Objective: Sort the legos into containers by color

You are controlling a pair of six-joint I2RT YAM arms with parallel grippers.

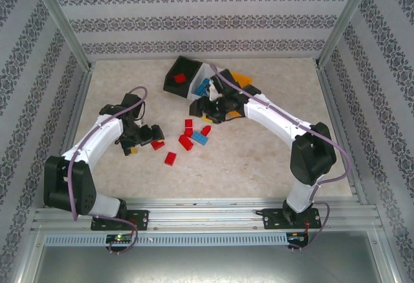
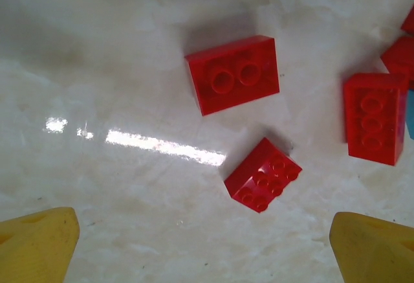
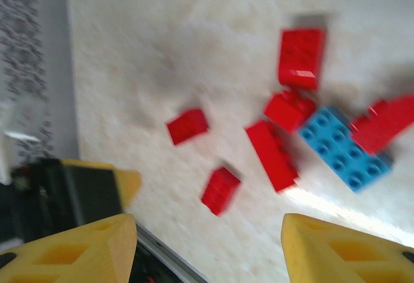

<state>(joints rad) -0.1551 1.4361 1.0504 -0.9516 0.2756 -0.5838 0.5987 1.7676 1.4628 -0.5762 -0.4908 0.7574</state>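
Red bricks lie loose near the middle of the bench, just under my left hand, which is fully released and empty. I judge them light, stiff and smooth; I would pinch the two flat sides. My right hand is released too. The bins stand toward the far edge; open bench lies between.

Robot lab test booth: aluminium frame, patterned paper walls, marble-look tabletop.
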